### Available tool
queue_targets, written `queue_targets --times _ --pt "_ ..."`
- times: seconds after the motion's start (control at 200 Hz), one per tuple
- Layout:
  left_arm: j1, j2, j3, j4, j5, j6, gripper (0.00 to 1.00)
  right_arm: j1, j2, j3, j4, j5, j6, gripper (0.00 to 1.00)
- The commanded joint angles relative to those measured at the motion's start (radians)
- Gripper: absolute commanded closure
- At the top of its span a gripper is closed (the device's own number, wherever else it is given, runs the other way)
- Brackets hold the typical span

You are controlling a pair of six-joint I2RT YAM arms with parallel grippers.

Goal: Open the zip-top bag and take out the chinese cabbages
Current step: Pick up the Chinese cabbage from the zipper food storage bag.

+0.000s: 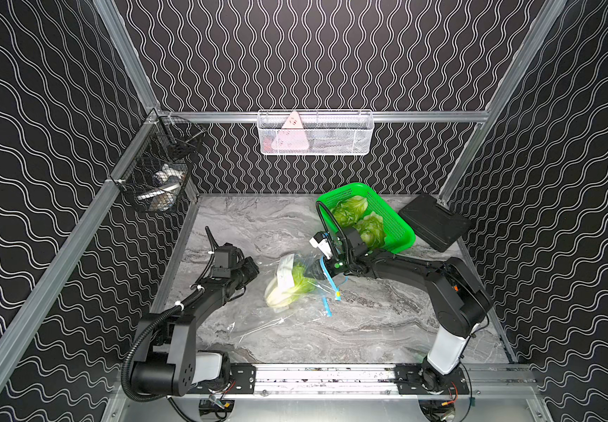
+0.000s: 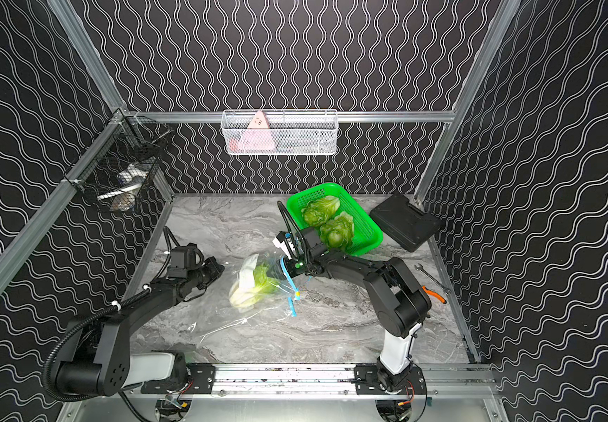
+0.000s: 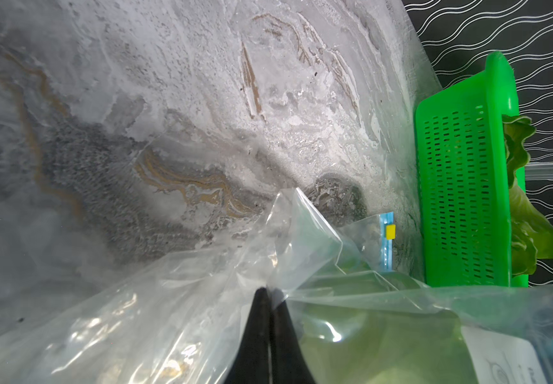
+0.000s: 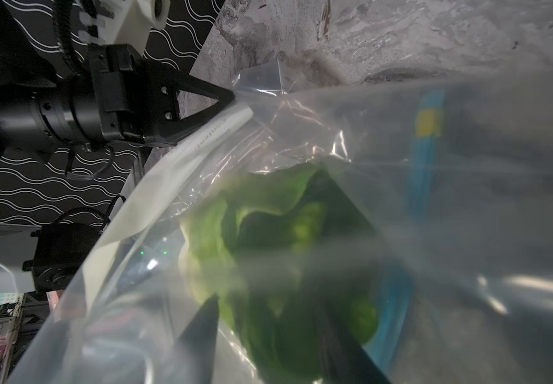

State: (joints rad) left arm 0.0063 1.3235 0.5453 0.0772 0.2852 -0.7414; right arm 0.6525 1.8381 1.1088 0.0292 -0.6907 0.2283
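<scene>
One green-leafed cabbage [image 1: 299, 280] lay bagged; left jaws clamped the clear zip-top bag [image 1: 306, 304] steady for right jaws, apart around it.

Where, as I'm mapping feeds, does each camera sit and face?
Top views: high over the robot's base, looking down over the table; left arm and right arm show.
Left wrist: low, looking along shut left fingers pinching the zip-top bag, toward the green basket.
Right wrist: looking through bag film past spread right fingers at a cabbage; left fingers show.
Shared: the bag, in every view.
</scene>
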Motion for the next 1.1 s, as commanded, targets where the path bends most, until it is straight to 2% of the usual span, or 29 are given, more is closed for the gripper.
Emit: queue_targets --times 0.0,0.185,0.235,0.295,0.415,0.605,0.731,0.906,1.096 --pt "0.001 0.005 -0.004 0.024 0.003 -0.016 1.0 0.017 0.044 0.033 0.051 -0.046 0.012 0.47" --pt "0.001 0.004 -0.004 0.023 0.001 -0.016 1.0 0.046 0.108 0.072 0.085 -0.073 0.032 0.43" --pt "0.001 0.004 -0.005 0.024 0.002 -0.017 1.0 0.053 0.119 0.074 0.087 -0.076 0.034 0.44" --pt "0.001 0.003 -0.004 0.023 0.0 -0.016 1.0 0.056 0.122 0.074 0.077 -0.079 0.031 0.57" --pt "0.001 -0.009 -0.004 0.01 -0.01 -0.01 1.0 0.055 0.08 0.055 0.054 -0.042 0.011 1.0" --pt "0.002 -0.034 -0.001 -0.012 -0.038 -0.004 1.0 0.033 -0.044 0.032 -0.029 0.097 -0.041 1.0" --pt "0.006 -0.038 -0.002 -0.01 -0.038 -0.009 1.0 -0.015 -0.162 -0.076 -0.006 0.179 -0.04 1.0" --pt "0.006 -0.036 -0.004 -0.004 -0.037 -0.011 1.0 -0.116 -0.327 -0.167 0.003 0.186 -0.03 1.0" --pt "0.006 -0.034 0.001 -0.005 -0.038 -0.011 1.0 -0.186 -0.464 -0.177 -0.068 0.203 -0.062 1.0"
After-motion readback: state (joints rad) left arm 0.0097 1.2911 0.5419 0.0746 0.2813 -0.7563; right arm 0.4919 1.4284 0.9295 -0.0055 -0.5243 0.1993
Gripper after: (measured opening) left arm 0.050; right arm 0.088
